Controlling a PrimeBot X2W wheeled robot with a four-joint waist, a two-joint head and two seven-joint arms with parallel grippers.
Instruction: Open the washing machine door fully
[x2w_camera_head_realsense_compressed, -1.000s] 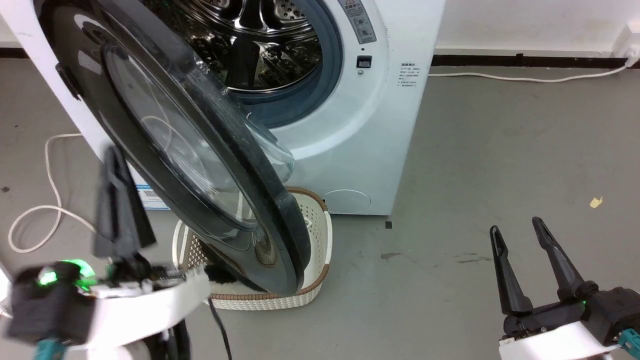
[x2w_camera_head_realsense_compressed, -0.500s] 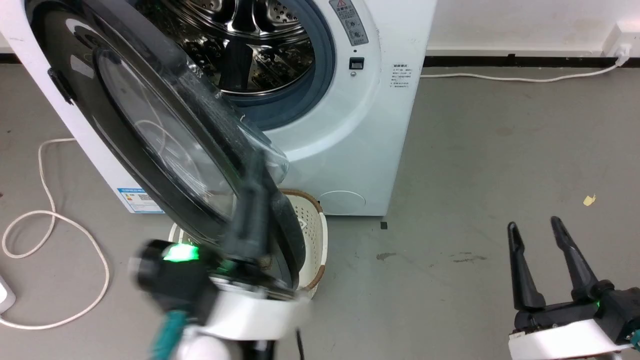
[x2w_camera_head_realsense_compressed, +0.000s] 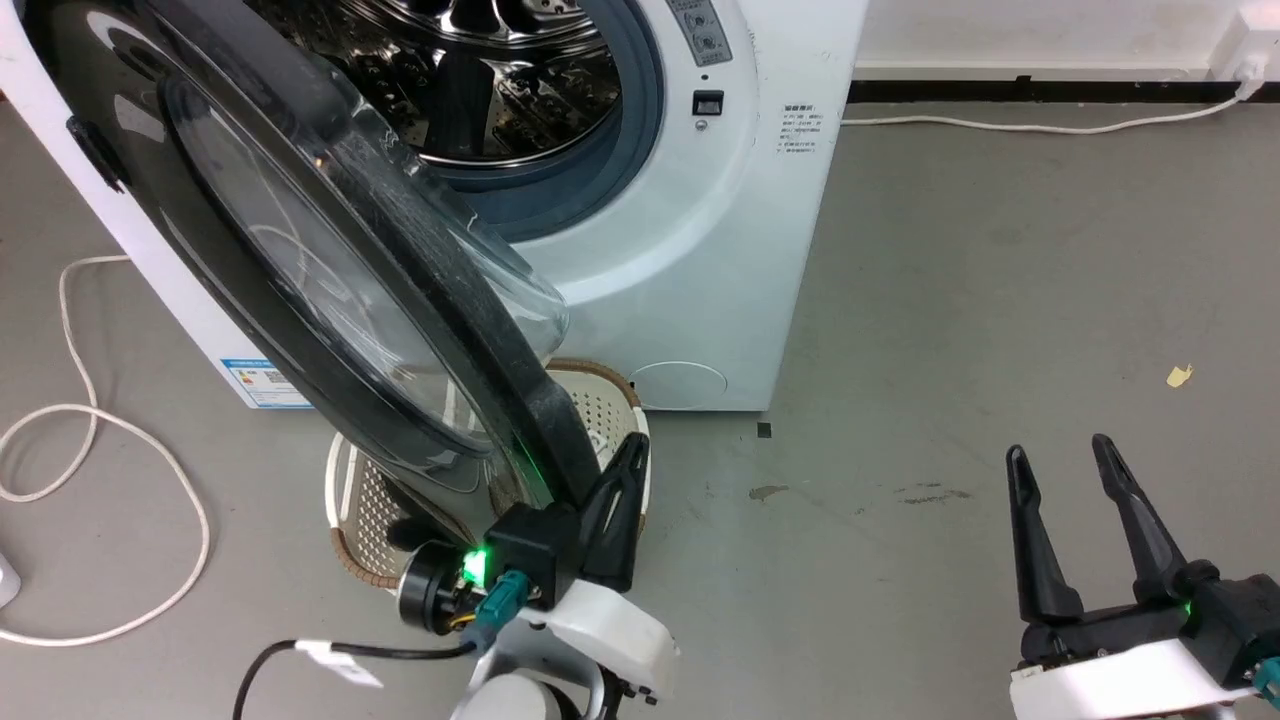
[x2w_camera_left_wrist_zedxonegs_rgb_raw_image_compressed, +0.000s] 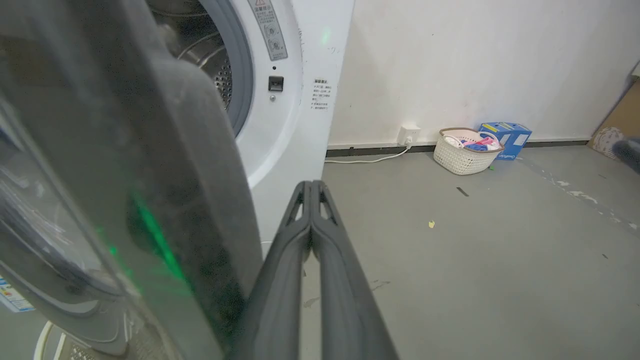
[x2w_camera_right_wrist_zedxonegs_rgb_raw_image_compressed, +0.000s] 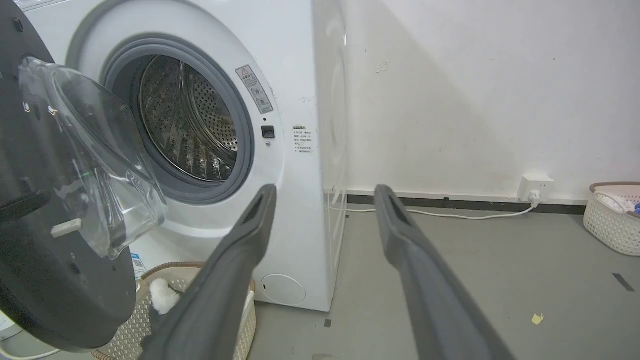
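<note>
While the washing machine door (x2w_camera_head_realsense_compressed: 300, 250) stands swung partway out from the washer (x2w_camera_head_realsense_compressed: 720, 260), its lower rim over a white basket (x2w_camera_head_realsense_compressed: 355, 500), the left tool (x2w_camera_head_realsense_compressed: 630, 452), fingers pressed together on nothing, sits just beside that rim's inner edge. The right tool (x2w_camera_head_realsense_compressed: 1058, 450) hovers above the floor (x2w_camera_head_realsense_compressed: 950, 300), fingers apart, well away.

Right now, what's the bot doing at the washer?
The washing machine door stands partly open, swung out over a laundry basket. The left gripper, fingers shut, sits at the door's lower free edge on its inner side; contact is unclear. The right gripper hangs open off to the side, holding nothing.
</note>
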